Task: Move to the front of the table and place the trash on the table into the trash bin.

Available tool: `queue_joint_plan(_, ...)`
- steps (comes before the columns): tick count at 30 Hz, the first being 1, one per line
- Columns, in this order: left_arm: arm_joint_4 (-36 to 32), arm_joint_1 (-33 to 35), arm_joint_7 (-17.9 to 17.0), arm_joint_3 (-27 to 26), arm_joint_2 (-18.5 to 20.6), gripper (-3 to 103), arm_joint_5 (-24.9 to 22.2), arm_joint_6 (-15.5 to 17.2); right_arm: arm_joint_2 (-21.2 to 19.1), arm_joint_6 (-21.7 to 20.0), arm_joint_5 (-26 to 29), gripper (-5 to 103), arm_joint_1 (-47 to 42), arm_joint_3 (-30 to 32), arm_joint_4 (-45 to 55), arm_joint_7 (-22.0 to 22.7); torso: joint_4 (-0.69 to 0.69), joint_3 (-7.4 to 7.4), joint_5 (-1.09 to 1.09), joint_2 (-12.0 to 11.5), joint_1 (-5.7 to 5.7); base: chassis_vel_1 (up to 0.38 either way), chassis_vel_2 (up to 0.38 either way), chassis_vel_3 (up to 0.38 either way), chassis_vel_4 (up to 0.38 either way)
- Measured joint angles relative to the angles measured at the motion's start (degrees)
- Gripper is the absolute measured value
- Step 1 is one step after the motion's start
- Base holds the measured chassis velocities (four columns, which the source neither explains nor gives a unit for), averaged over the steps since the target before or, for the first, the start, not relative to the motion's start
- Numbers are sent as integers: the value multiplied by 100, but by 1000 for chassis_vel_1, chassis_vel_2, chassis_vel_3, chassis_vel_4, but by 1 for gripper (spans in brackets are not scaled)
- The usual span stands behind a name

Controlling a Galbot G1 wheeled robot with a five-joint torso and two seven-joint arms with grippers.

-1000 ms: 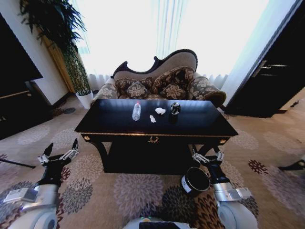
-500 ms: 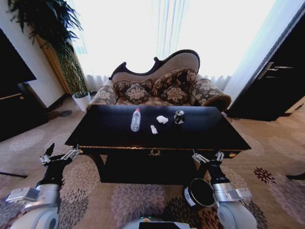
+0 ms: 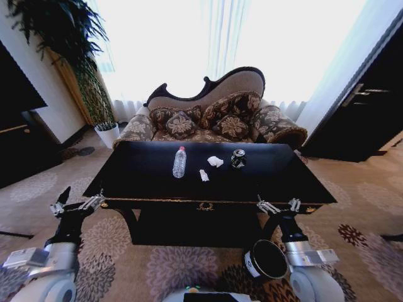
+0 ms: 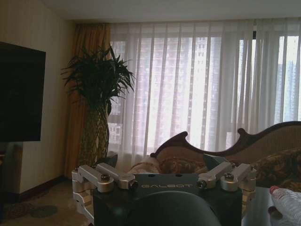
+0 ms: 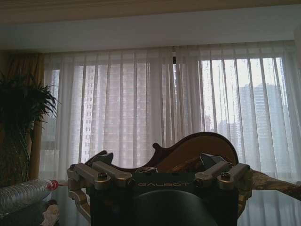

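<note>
Facing the black table w/ both grippers, left and right, spread wide and empty (pre-grasp), drink can at 12 o'clock, trash bin at 5.

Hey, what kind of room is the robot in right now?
Probably a hotel suite lounge or formal living room: an ornate sofa, a glossy black table, sheer curtains and patterned carpet.

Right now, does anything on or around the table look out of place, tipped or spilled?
Mostly tidy. On the table a clear plastic bottle lies on its side beside the trash: a white scrap, a paper wad and a can. No spill shows. The trash bin on the carpet stands upright. Both claws, left and right, hang open and empty.
</note>
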Motion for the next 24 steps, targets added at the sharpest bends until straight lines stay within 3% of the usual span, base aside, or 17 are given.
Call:
queue_joint_plan(7, 1, -327, -47, -147, 262, 100, -282, 272, 2, 17, 3, 100, -17, -61, 50, -55, 0, 1, 1, -2, 4, 0, 0, 0, 0)
queue_joint_plan(11, 248, -664, -144, -253, 693, 100, -495, 433, -1, 71, -16, 100, -34, -105, 47, -75, 0, 1, -2, -1, 3, 0, 0, 0, 0)
queue_joint_plan(13, 428, -961, -301, -283, 1085, 100, -854, 640, 6, 85, -26, 100, -35, -110, 38, -86, -1, 1, -2, -2, 4, 0, 0, 0, 0)
queue_joint_plan(16, 516, -1149, -421, -259, 1313, 100, -1085, 784, 19, 90, -50, 100, -38, -124, 35, -87, -1, 2, -1, -2, 4, 0, 0, 0, 0)
queue_joint_plan(24, 996, -1844, -857, 189, 2261, 100, -1859, 1329, 157, 156, -338, 100, -147, -252, 87, -89, 0, 2, -1, -2, 4, 0, 0, 0, 0)
